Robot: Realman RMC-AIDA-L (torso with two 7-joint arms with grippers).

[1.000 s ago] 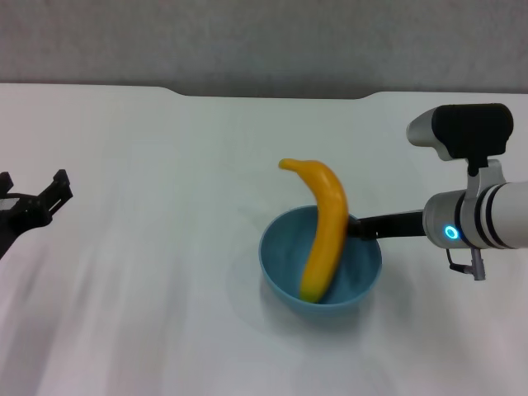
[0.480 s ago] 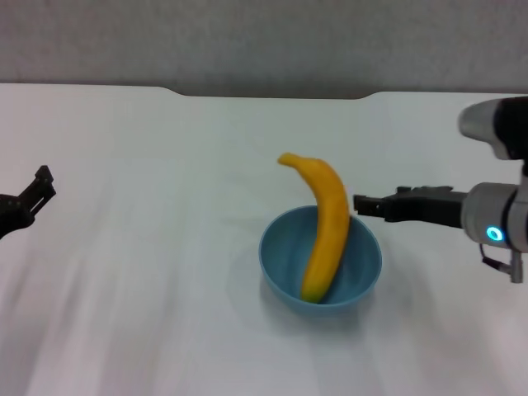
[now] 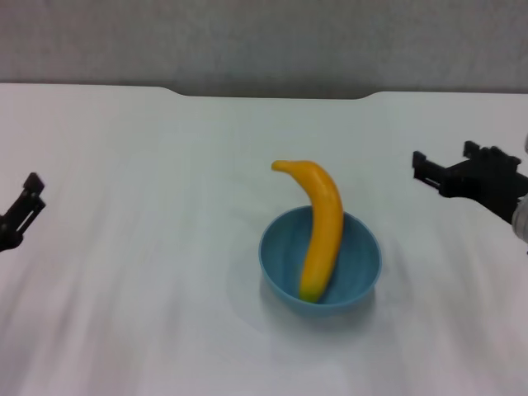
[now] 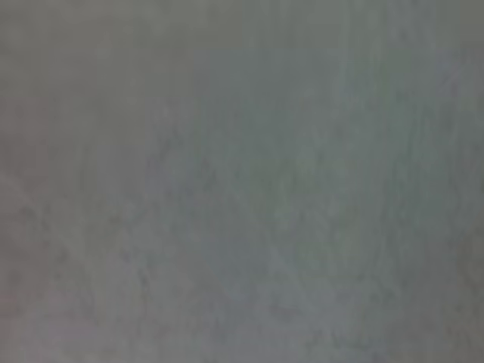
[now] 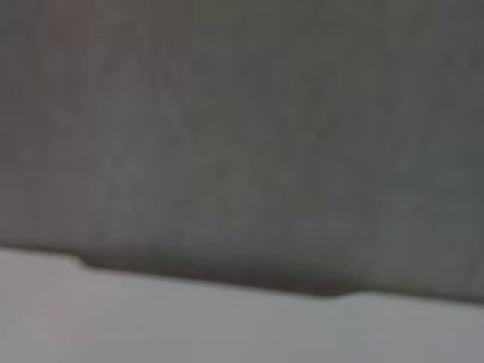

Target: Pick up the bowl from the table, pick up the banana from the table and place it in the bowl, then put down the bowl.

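The light-blue bowl point(image 3: 285, 254) stands on the white table point(image 3: 148, 157) in the head view, a little right of centre. The yellow-orange banana point(image 3: 327, 216) stands in it, its greenish end at the bottom and its upper end leaning out over the far rim. My right gripper point(image 3: 445, 158) is open and empty, in the air well to the right of the bowl. My left gripper point(image 3: 23, 208) is open and empty at the picture's left edge, partly cut off. Neither touches the bowl or the banana. Both wrist views show neither object.
The table's far edge has a notch point(image 3: 272, 94) with a grey wall behind it. The right wrist view shows that notched edge point(image 5: 227, 276) and the wall. The left wrist view shows only a plain grey surface.
My right gripper let go of the bowl's rim and drew back to the right and up. My left gripper moved further left. The bowl and banana stayed where they were.
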